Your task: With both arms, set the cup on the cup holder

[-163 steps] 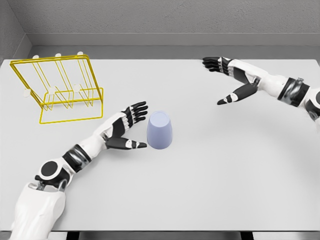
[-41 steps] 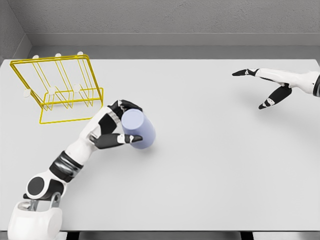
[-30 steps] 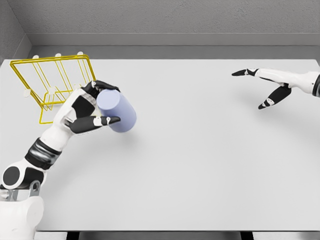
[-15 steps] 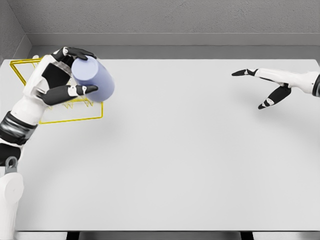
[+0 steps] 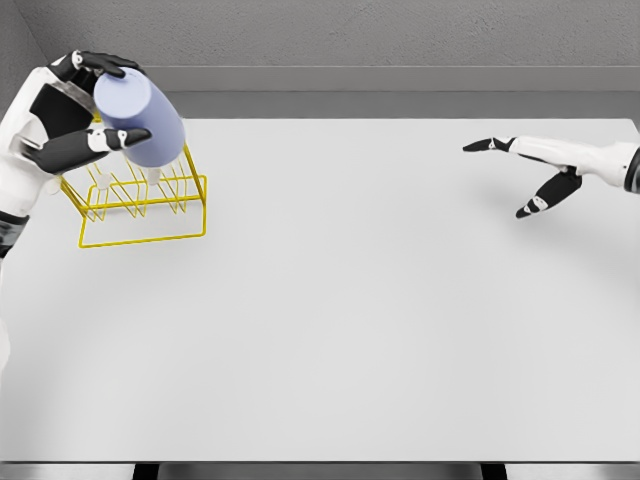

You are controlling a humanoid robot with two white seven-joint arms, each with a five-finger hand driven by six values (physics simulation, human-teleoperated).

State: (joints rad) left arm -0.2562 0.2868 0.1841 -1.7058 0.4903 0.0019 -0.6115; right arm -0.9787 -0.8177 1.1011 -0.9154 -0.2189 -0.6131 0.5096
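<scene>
Up at ten o'clock in the head view, the left hand (image 5: 62,120) is gripping the cup (image 5: 141,121), fingers curling over its closed end and thumb pressing its side. The cup is hanging in the air, tilting with its open mouth facing down and toward four o'clock, directly over the yellow wire cup holder (image 5: 140,205) standing on the white table (image 5: 360,320). From this angle I cannot tell whether the mouth is lining up with one of the holder's upright pegs, since the cup is covering most of them.

Over at two o'clock, the right hand (image 5: 530,175) is hovering above the table with its fingers spread loosely, holding nothing and staying well apart from the cup.

As a judgement, the pickup and carry are looking finished, and the task is sitting near its last stage: lowering the cup mouth-down onto a peg and letting go are not yet done.
</scene>
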